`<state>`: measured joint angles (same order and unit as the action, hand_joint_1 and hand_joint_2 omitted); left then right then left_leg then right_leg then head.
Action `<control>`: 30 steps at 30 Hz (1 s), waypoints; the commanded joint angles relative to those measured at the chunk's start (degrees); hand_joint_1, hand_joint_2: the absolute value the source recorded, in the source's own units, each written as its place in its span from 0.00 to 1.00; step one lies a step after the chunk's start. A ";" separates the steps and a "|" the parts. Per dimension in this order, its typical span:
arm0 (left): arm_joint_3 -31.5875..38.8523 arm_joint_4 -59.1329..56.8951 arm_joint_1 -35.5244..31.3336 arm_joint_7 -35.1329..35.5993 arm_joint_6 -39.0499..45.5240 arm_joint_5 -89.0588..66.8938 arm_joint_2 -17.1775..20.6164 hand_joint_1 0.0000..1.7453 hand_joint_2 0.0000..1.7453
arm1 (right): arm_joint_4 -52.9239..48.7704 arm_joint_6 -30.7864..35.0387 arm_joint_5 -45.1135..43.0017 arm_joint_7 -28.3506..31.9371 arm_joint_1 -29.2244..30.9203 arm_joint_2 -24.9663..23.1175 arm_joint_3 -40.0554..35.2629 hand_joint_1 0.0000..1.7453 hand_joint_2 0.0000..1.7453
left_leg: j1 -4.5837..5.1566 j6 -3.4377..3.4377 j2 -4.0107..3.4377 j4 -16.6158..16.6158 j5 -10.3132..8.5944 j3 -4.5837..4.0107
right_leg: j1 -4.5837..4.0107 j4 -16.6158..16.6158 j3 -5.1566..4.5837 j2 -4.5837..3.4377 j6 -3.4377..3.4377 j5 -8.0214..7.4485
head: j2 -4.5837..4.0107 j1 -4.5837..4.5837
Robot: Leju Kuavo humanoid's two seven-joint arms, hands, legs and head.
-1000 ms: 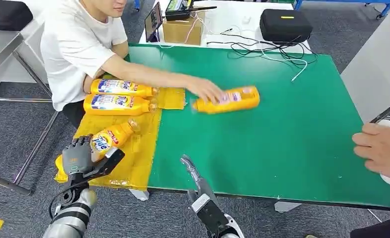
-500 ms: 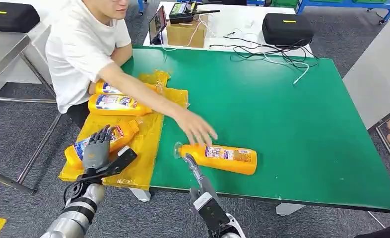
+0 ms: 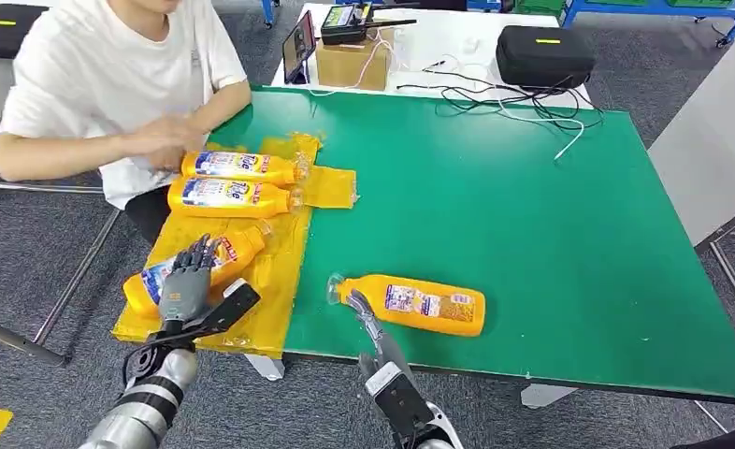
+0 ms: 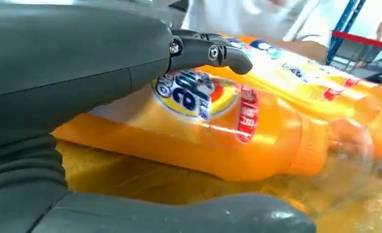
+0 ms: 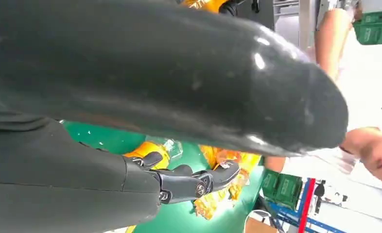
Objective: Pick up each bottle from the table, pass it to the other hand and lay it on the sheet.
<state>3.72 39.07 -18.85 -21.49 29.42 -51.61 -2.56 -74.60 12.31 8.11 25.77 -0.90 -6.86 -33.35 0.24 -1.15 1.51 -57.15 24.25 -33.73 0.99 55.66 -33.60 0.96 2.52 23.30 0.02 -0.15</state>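
Roughly, largest to smallest:
counter: green-topped counter, white table with cables and a black case behind it.
person: seated at the far left corner in a white shirt, hands pulled in near the sheet, not on any bottle.
sheet: crinkled yellow plastic sheet over the counter's left edge; three bottles lie on it.
far bottles: two orange plastic bottles with blue-and-white labels, on their sides, side by side, caps toward the counter's middle.
third bottle: orange bottle lying slantwise on the sheet, near edge; left hand sits over its lower half.
target bottle: fourth orange plastic bottle on bare green, on its side, clear cap toward the sheet, just beyond the right hand.
left hand: dark-fingered left hand; fingers spread over the third bottle, thumb out to the side. Wrist view shows a finger arched above the label, thumb below; no closed grip seen.
right hand: right hand at the near edge, fingers extended toward the target's cap end, holding nothing.
step: judged, third bottle is laid; pick of the fourth has not started.
next move: right hand needs to reach over the target's body and wrap it, then lift and pass to the left hand; left hand must clear the third bottle first.
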 commanded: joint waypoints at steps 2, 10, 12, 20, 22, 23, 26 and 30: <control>-12.40 9.02 4.03 0.17 2.05 7.52 0.15 0.00 0.00 | 2.87 -0.42 -0.12 1.15 1.73 -0.38 0.95 0.00 0.00 | -0.02 0.07 -0.14 0.00 0.04 -0.11 | -0.03 -0.02 -0.16 -0.10 -0.07 -0.02 | -0.02 0.00; -8.61 31.58 3.93 -9.70 10.37 25.58 -1.66 0.00 1.00 | 4.93 0.27 1.86 2.73 2.75 -0.26 -0.83 0.00 0.00 | -0.13 0.07 -0.27 -0.19 0.11 -0.62 | -0.15 0.09 -0.11 -0.09 0.00 -0.05 | -0.02 0.00; -5.34 35.89 3.55 -11.41 10.55 29.17 -2.97 0.00 1.00 | 5.39 0.02 1.87 2.81 3.33 -0.35 -1.08 0.00 0.00 | -0.15 0.07 -0.33 -0.22 0.07 -0.82 | -0.16 0.11 -0.34 -0.17 0.00 -0.07 | -0.02 0.00; -1.12 43.76 4.79 -18.33 10.58 37.46 -3.33 0.00 1.00 | 4.80 0.11 1.87 4.25 2.84 0.61 -1.81 0.00 0.00 | -0.09 0.06 -0.48 -0.09 0.03 -0.89 | -0.09 0.04 -0.48 -0.38 0.05 -0.15 | -0.02 0.00; -2.36 45.61 5.93 -17.55 10.58 38.76 -2.66 0.00 1.00 | 4.36 2.28 4.17 4.78 2.63 0.99 -1.69 0.00 0.00 | -0.12 0.09 -0.57 -0.10 0.11 -0.75 | -0.12 0.03 -0.37 -0.46 0.00 -0.10 | -0.02 0.00; -3.09 46.72 6.69 -17.25 10.49 40.07 -2.52 0.00 1.00 | 3.68 4.63 6.72 5.38 2.46 1.11 -1.45 0.00 0.00 | -0.10 0.08 -0.50 -0.09 0.08 -0.80 | -0.10 0.03 -0.39 -0.40 0.03 -0.11 | -0.02 0.02; -5.17 49.79 9.46 -16.92 10.46 42.14 -3.11 0.00 1.00 | 2.48 16.08 20.16 4.54 4.34 3.73 -0.14 0.00 1.00 | -0.05 0.05 -0.54 -0.06 0.07 -0.80 | -0.05 0.03 -0.42 -0.44 0.05 -0.12 | 0.00 0.00; -8.67 55.89 16.76 -16.71 10.58 43.04 -4.87 0.00 1.00 | -0.63 25.39 36.01 -0.43 5.45 8.25 5.13 0.00 1.00 | -0.07 0.04 -0.60 -0.09 0.14 -0.72 | -0.07 0.01 -0.34 -0.49 0.05 -0.09 | 0.00 0.00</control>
<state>-0.83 84.95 -10.70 -38.84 40.02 -10.51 -4.81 -73.02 25.48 25.48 30.64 0.72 -6.23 -33.92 0.23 -1.14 1.11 -57.20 24.25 -34.64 0.98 55.71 -34.10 0.63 2.62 23.17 0.02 -0.15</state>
